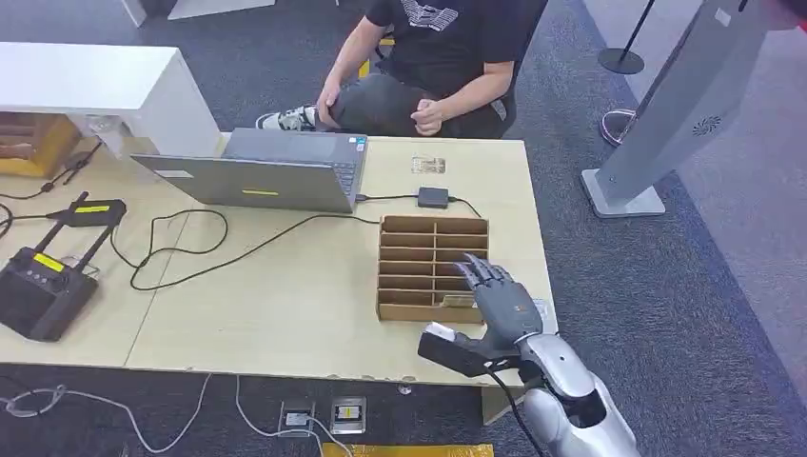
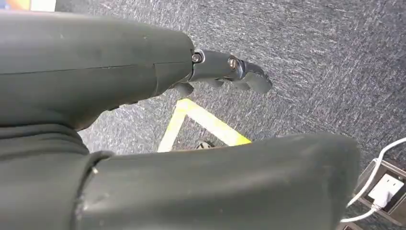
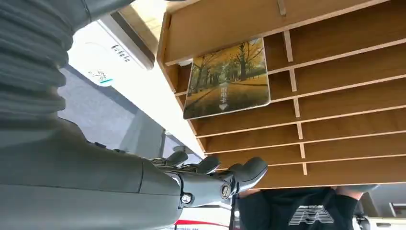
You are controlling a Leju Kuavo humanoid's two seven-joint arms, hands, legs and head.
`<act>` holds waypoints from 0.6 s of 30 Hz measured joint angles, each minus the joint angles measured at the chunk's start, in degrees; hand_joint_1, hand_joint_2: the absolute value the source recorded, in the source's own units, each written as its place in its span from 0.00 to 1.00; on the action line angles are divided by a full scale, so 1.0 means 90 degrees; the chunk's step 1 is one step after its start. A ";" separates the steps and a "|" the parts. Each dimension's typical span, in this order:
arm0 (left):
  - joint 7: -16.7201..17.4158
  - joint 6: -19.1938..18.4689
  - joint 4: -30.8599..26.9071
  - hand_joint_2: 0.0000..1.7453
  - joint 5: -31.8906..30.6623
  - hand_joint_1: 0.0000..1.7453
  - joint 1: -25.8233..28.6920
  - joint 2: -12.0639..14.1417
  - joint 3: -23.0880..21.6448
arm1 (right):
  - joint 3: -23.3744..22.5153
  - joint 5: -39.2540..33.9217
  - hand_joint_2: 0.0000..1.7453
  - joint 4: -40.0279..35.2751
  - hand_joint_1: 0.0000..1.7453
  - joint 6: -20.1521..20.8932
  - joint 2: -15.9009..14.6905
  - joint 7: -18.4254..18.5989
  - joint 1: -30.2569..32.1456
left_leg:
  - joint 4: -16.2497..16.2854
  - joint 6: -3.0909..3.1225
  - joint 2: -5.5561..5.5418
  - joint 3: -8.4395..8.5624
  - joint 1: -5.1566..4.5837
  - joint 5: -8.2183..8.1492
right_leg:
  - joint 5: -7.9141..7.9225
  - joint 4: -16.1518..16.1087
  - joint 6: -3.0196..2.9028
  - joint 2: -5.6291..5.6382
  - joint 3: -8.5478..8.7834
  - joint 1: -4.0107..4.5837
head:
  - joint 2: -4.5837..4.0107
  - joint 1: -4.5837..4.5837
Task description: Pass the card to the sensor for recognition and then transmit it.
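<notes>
At the far left of the desk (image 1: 285, 314) lie a black controller (image 1: 38, 286) with a yellow label and a second black device (image 1: 90, 211), with black cables (image 1: 181, 257) looping across the wood toward an open grey laptop (image 1: 276, 171). Behind the laptop a person (image 1: 428, 67) in a black shirt sits on a chair, hands resting at the knees. To the right of the laptop a small black adapter (image 1: 433, 197) lies on the desk, and just beyond it, near the far edge, a small pale card-like item (image 1: 428, 166). Nearer the robot stands a wooden slotted rack (image 1: 433, 268), two columns of compartments. The card (image 3: 227, 79), printed with yellow autumn trees, leans in one of the rack's slots close to the rack's near right corner; the head view shows it as a pale sliver (image 1: 460, 301) beside the fingers. The right hand (image 1: 500, 300) hovers over that corner with fingers extended and slightly spread, holding nothing, fingertips (image 3: 249, 170) near the rack but apart from the card. A white-topped black camera is mounted on the right wrist. The left hand (image 2: 225, 72) hangs above grey carpet, fingers loosely curled, empty.
</notes>
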 joint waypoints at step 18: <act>0.0000 -0.0085 0.0000 0.00 0.0032 0.00 0.0000 0.0017 -0.0197 | 0.0005 0.0049 1.00 0.0117 0.00 -0.0005 0.0002 -0.0097 0.0009 | 0.0000 0.0000 0.0000 0.0001 0.0000 0.0000 | 0.0000 0.0000 0.0000 0.0000 0.0000 0.0000 | -0.0002 -0.0002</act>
